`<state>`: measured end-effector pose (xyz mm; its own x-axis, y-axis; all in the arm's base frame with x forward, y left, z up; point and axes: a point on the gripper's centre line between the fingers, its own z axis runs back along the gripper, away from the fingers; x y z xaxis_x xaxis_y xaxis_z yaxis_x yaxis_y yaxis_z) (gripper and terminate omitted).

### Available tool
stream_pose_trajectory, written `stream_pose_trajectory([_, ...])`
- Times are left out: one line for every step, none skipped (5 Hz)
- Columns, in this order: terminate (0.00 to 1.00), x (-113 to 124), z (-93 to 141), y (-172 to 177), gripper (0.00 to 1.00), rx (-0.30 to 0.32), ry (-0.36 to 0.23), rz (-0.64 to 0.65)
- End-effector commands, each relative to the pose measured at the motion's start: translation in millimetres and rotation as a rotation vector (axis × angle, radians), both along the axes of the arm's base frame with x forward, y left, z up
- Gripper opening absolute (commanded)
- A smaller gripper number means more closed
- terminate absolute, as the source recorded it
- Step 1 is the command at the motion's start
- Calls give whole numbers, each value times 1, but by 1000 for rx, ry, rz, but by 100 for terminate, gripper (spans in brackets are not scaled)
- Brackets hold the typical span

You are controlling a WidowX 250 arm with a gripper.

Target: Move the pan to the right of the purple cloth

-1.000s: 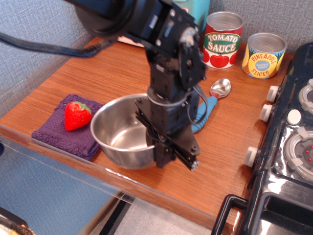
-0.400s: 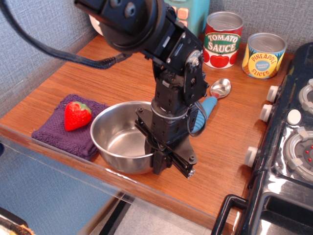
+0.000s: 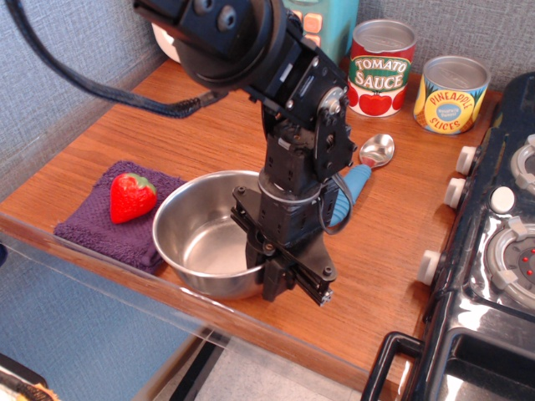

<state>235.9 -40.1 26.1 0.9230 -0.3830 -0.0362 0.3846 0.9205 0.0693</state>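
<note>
The pan [image 3: 201, 242], a shiny steel bowl, sits on the wooden counter [image 3: 192, 125] with its left rim touching the right edge of the purple cloth [image 3: 96, 227]. A red strawberry [image 3: 132, 197] lies on the cloth. My black gripper [image 3: 273, 271] points down at the pan's right rim and is opening over it. Its fingertips are partly hidden by its own body.
A spoon [image 3: 376, 150] with a blue handle lies just behind my gripper. A tomato sauce can [image 3: 381, 67] and a pineapple slices can [image 3: 451, 93] stand at the back. A black toy stove [image 3: 493, 251] borders the right side. The counter's front edge is close below the pan.
My gripper has lowered and shifted slightly left and forward with the pan. The pan, held tilted a second ago, now rests level against the cloth.
</note>
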Motion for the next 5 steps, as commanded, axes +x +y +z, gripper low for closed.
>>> stream_pose_trajectory([0,13,36,-7,100,-89,-94,-2])
stream_pose_trajectory([0,31,84,-3,100,-235,-190,58])
stream_pose_trajectory([0,50,127,22,100,-292,-281,172])
stream_pose_trajectory([0,75,146,66,100,-212,-308,347])
stream_pose_trajectory([0,100,138,87,100,-127,-300,365])
